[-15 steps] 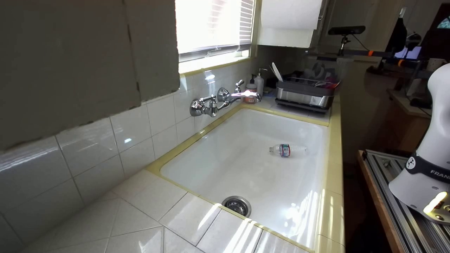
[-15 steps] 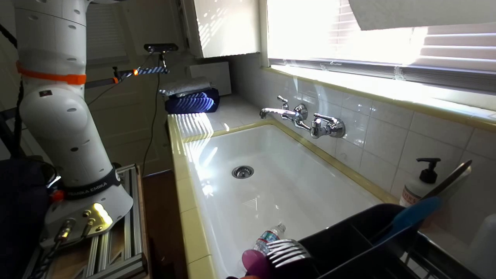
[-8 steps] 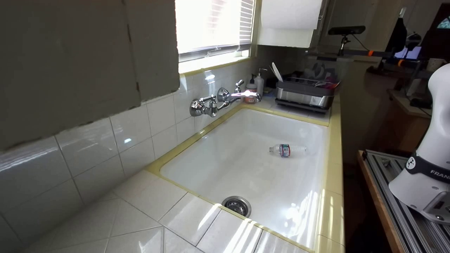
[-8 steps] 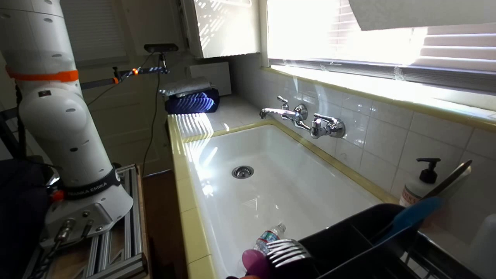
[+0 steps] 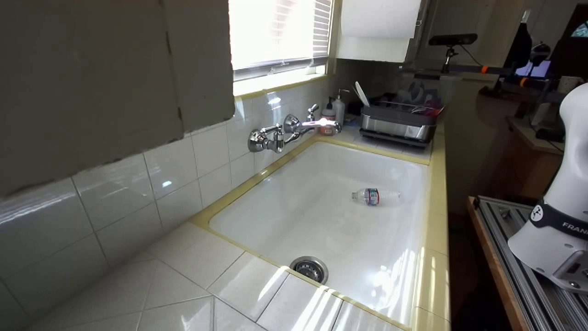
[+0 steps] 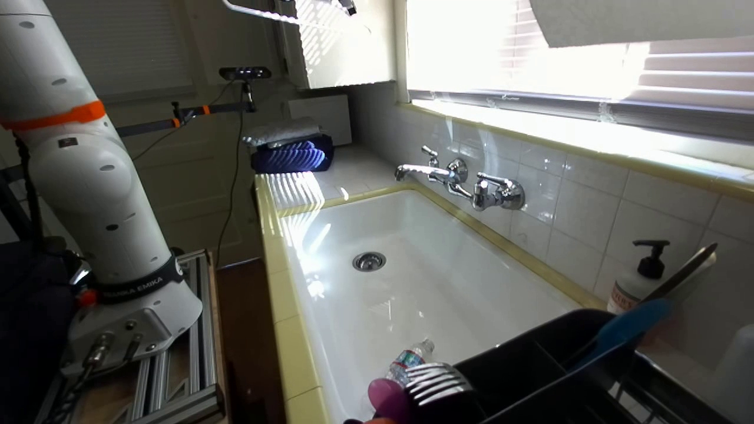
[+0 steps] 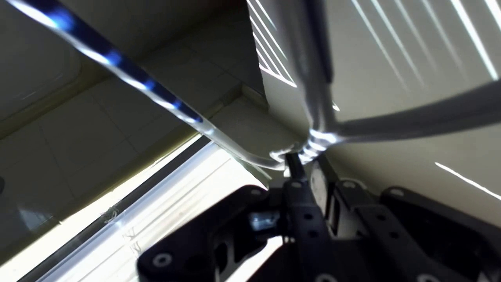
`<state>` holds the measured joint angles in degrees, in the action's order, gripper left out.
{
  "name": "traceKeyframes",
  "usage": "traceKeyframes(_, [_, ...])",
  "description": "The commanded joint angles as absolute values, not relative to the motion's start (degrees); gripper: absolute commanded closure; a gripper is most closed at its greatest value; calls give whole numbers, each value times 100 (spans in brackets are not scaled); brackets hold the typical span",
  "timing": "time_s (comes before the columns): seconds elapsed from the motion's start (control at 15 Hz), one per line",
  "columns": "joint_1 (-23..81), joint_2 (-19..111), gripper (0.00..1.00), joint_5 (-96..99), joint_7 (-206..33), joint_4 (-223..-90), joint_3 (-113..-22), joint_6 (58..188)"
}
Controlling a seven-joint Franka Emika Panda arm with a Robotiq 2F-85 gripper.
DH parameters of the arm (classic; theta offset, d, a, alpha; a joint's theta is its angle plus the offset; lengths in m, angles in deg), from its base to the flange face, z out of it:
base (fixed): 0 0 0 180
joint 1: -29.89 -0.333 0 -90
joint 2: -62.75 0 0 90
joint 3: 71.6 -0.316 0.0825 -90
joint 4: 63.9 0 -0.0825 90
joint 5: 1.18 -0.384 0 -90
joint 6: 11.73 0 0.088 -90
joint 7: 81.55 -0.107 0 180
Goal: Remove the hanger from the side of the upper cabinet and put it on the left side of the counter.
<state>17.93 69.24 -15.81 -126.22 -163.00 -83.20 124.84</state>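
The hanger shows as a thin pale wire (image 6: 259,13) at the top of an exterior view, in front of the white upper cabinet (image 6: 350,56); its upper part is cut off. In the wrist view the twisted neck of the hanger (image 7: 314,143) lies between the fingertips of my gripper (image 7: 306,157), which are close together on it. Its wires spread out beyond the fingers. The cabinet side (image 7: 383,58) is behind it, apparently apart from the wire. A dark gripper tip (image 6: 350,7) shows at the exterior view's top edge. The tiled counter shows in both exterior views (image 5: 193,266) (image 6: 359,168).
A sink basin (image 6: 447,277) holds a plastic bottle (image 5: 374,196). A faucet (image 6: 465,176) juts from the tiled wall. A dish rack (image 5: 399,122) with utensils stands at one end. Folded cloths (image 6: 294,150) lie on the counter. A camera on a stand (image 6: 244,73) is nearby.
The arm has leaned left in an exterior view. The hanger wire has come down into that view and swung left in front of the cabinet, with the gripper tip now showing.
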Motion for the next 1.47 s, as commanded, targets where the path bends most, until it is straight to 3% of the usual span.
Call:
traceKeyframes(0.0, [1888, 7459, 97, -1375, -12735, -17198, -8403, 12730])
traceKeyframes(0.07, [1871, 7103, 97, -1497, -12629, -16641, -8394, 12511])
traceKeyframes(0.13, [1875, 7143, 89, -1497, -12627, -16726, -8400, 12523])
traceKeyframes(0.73, [1876, 7117, 89, -1495, -12629, -16673, -8402, 12523])
traceKeyframes(0.8, [1885, 7025, 97, -1457, -12715, -16731, -8419, 12510])
traceKeyframes(1.4, [1778, 6574, 97, -1518, -12761, -17145, -8493, 12723])
